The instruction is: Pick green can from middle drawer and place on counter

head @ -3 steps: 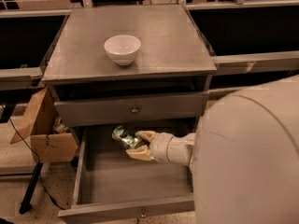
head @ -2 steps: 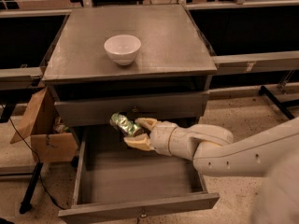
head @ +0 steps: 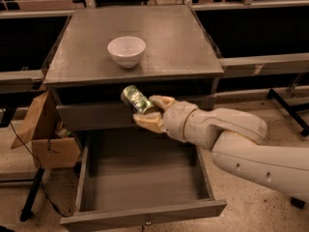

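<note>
My gripper point(head: 150, 111) is shut on the green can point(head: 133, 97), a small shiny dark-green can with a silvery end, tilted up to the left. It hangs in the air in front of the upper drawer front, above the open middle drawer point(head: 140, 175), whose flat floor is bare. The can sits just below the front edge of the counter point(head: 178, 42), the flat grey top of the cabinet. My white arm reaches in from the lower right.
A white bowl point(head: 126, 51) stands on the counter, left of centre and near the front. An open cardboard box point(head: 46, 134) sits on the floor left of the cabinet, with a black stand and cable beside it. Dark benches flank the cabinet.
My gripper has lifted the green can up out of the middle drawer to the height of the upper drawer front. The arm has drawn back from the camera.
</note>
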{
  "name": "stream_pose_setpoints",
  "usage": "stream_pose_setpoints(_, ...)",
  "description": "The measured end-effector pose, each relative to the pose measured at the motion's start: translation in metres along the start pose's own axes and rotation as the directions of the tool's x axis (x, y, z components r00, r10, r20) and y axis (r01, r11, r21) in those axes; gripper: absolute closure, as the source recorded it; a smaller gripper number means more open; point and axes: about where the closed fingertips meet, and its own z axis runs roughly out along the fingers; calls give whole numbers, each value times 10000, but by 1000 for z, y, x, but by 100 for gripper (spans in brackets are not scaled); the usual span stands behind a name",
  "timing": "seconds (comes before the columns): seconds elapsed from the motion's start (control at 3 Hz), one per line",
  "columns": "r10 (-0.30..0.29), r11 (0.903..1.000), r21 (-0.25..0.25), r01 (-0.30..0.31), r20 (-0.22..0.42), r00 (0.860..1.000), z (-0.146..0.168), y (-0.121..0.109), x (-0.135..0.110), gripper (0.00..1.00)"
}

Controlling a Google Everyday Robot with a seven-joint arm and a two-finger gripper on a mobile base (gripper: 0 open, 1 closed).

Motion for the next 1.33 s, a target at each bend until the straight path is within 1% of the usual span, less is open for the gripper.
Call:
stream_pose_setpoints(0.33, 510, 9926, 1102, -506, -13, 9987, -12, -38, -33, 100)
stream_pose_setpoints(0.67, 1221, 9532, 2777, -1195, 82, 9925, -24, -109, -64, 100)
stream_pose_setpoints(1.0, 1654, 9059, 3879, -1699, 453, 9852, -35, -164, -82, 100)
stream_pose_setpoints(1.33, 1991, 8673, 4489, -2149, 828, 9765, -22, -208, -84, 100)
